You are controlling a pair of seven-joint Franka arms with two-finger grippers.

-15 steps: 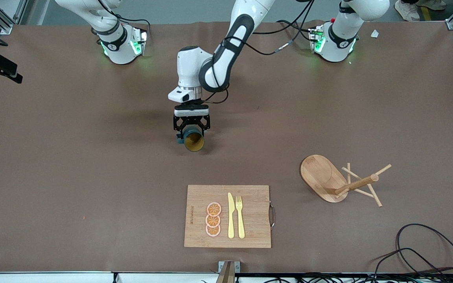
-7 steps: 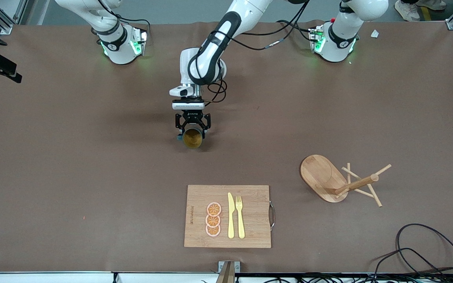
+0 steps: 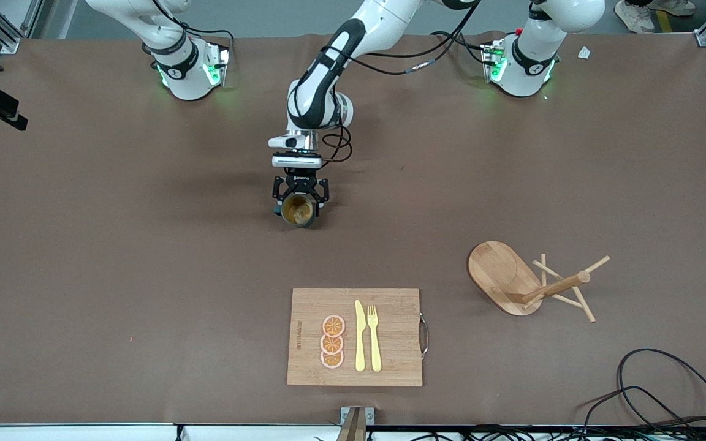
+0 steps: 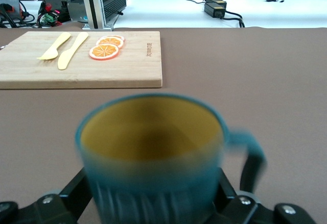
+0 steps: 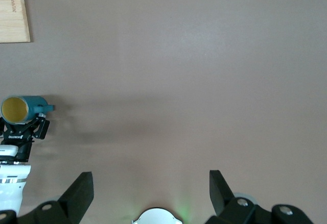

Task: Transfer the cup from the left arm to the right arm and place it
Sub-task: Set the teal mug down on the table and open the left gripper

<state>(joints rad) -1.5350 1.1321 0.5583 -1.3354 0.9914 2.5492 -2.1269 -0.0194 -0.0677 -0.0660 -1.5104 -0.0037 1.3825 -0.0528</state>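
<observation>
Front view clock directions. The cup [image 3: 298,211], dark teal with a mustard-yellow inside, is upright with its mouth up, near the middle of the brown table [image 3: 144,257]. It is at 12 o'clock from the cutting board [image 3: 399,306] and well apart from it. Its small handle points toward the right arm's end of the table. Whether its base touches the table cannot be told

The left gripper [image 3: 299,201] reaches down from the left arm and sits around the cup, one side at 3 o'clock and one at 9 o'clock of it. The left wrist view shows the cup [image 4: 153,147] blurred and filling the space in the left gripper; whether the cup is clamped or merely loose inside it cannot be told

The right gripper [image 5: 149,175] waits high over the table, jaws spread wide with nothing in them. Its wrist view looks down on the cup [image 5: 20,108] and the left gripper [image 5: 19,124]

On the cutting board lie three orange slices [image 3: 332,342] in a column, with a yellow knife [image 3: 360,337] just beside them at 3 o'clock and a yellow fork [image 3: 374,337] beside the knife. A wooden mug tree [image 3: 500,272] with an oval base stands at about 4 o'clock from the cup, toward the left arm's end. A black cable [image 3: 665,380] loops at 4 o'clock from the mug tree, near the table corner
</observation>
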